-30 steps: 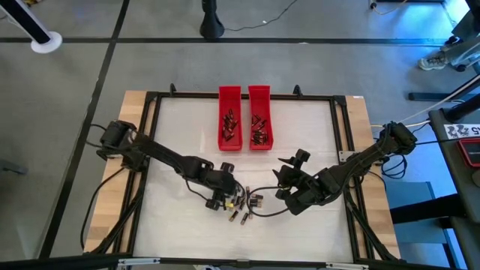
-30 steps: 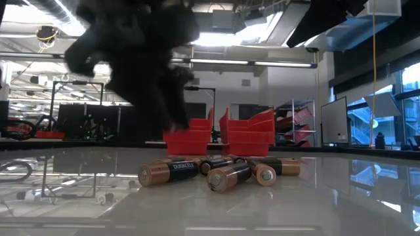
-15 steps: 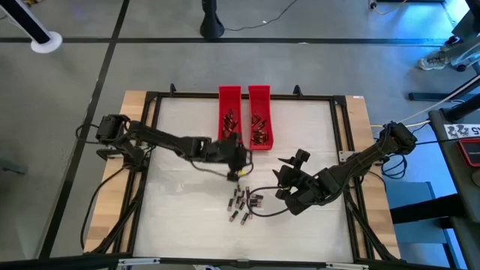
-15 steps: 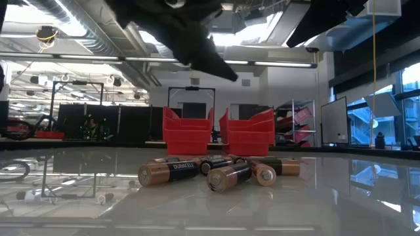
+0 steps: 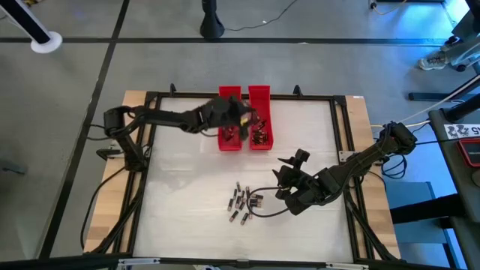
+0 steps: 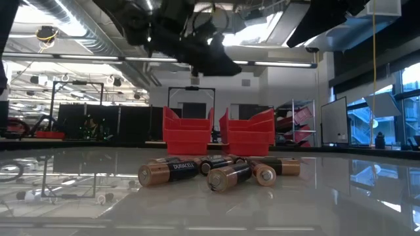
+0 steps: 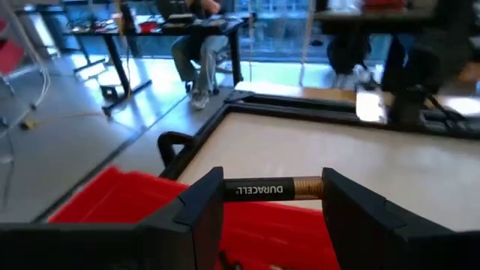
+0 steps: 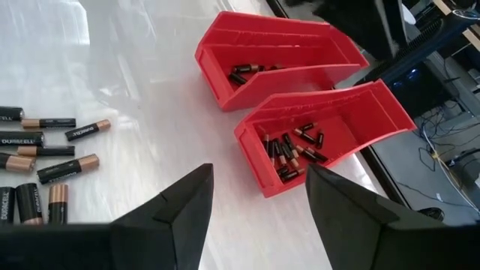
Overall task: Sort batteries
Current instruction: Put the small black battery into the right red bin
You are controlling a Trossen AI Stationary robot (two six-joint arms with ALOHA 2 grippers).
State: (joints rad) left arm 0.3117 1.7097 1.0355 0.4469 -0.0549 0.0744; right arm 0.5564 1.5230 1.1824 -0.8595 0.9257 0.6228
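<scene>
Batteries [image 5: 244,203] lie loose in a small cluster on the white surface [image 5: 187,165], well short of the two red trays [image 5: 229,135] that stand side by side at its far edge. From the low view the cluster [image 6: 216,172] sits in front of the trays [image 6: 188,134], copper ends and dark bodies pointing several ways, some touching one another. Both trays already hold batteries: the left tray [image 8: 262,45] has a few near its middle, and the right tray [image 8: 330,127] has a loose heap [image 8: 291,150] toward its near end.

The left pincer [image 5: 241,112] hangs above the gap between the trays, about midway along their length, its arm reaching across from the surface's left side. Its wrist view shows one battery [image 7: 271,190] clamped crosswise between the two dark fingers [image 7: 199,214], label readable and copper end toward one finger, with the red tray wall [image 7: 112,199] directly below.

The right pincer [image 5: 285,178] waits over the surface to the right of the loose cluster and nearer than the trays. Its fingers [image 8: 176,210] stand apart with nothing between them, looking toward both trays and the loose batteries [image 8: 45,161].
</scene>
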